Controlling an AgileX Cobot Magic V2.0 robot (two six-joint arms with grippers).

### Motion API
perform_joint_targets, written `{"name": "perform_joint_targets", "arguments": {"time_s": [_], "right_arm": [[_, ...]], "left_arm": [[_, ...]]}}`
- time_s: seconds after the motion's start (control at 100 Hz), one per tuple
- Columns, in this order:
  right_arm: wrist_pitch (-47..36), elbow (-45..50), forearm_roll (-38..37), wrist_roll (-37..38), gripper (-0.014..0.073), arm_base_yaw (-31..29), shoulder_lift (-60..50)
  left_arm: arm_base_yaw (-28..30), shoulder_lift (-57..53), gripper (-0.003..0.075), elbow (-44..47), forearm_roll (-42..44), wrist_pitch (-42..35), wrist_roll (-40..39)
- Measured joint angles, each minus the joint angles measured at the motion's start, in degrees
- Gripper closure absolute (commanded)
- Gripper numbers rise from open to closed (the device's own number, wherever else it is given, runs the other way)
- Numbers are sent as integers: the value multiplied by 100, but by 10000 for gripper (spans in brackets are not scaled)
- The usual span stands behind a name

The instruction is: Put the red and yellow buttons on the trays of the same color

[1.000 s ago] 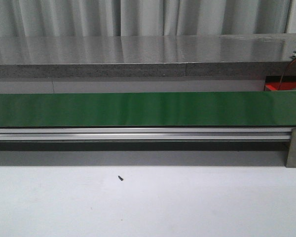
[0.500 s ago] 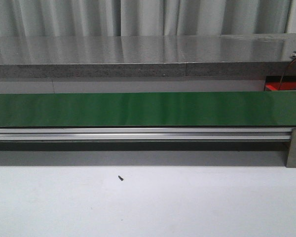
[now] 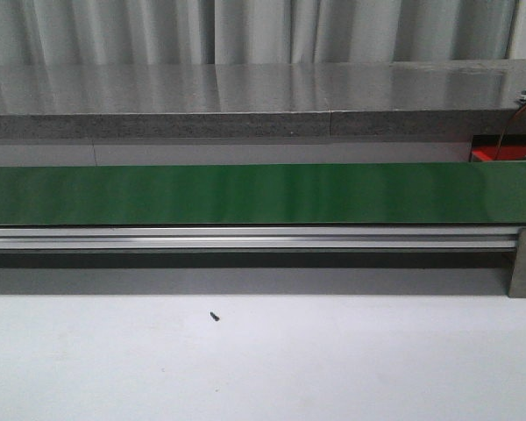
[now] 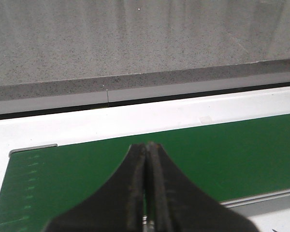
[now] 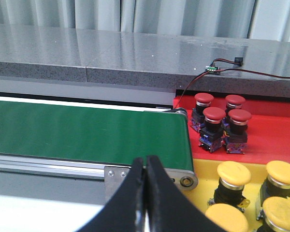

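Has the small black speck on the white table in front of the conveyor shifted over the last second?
No. The small black speck sits at the same spot on the white table, the same gap below the aluminium conveyor rail.

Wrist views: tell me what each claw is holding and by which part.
Nothing. The left claw is shut empty above the green belt; the right claw is shut empty too.
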Motion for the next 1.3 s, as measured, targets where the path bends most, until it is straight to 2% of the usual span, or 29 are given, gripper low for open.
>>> {"name": "perform_joint_targets", "arguments": {"time_s": [0.53,0.72,0.84,1.13,1.2,1.3], "right_arm": [[0,0,0,0,662,0,0],[0,0,0,0,662,0,0],[0,0,0,0,662,0,0],[0,0,0,0,662,0,0],[0,0,0,0,662,0,0],[0,0,0,0,662,0,0]], "left_arm": [[-14,0,740,13,0,-261,0],[-465,-179,740,36,619,-863,-135],[-867,-352,740,129,1585,-1438,-1080],[-1735,-845,740,1272,4843,-2767,-4535],[-1825,-1039,740,1688,5306,-3230,-4994],[-1863,-1319,740,2239,5554,-3676,-5218]]}}
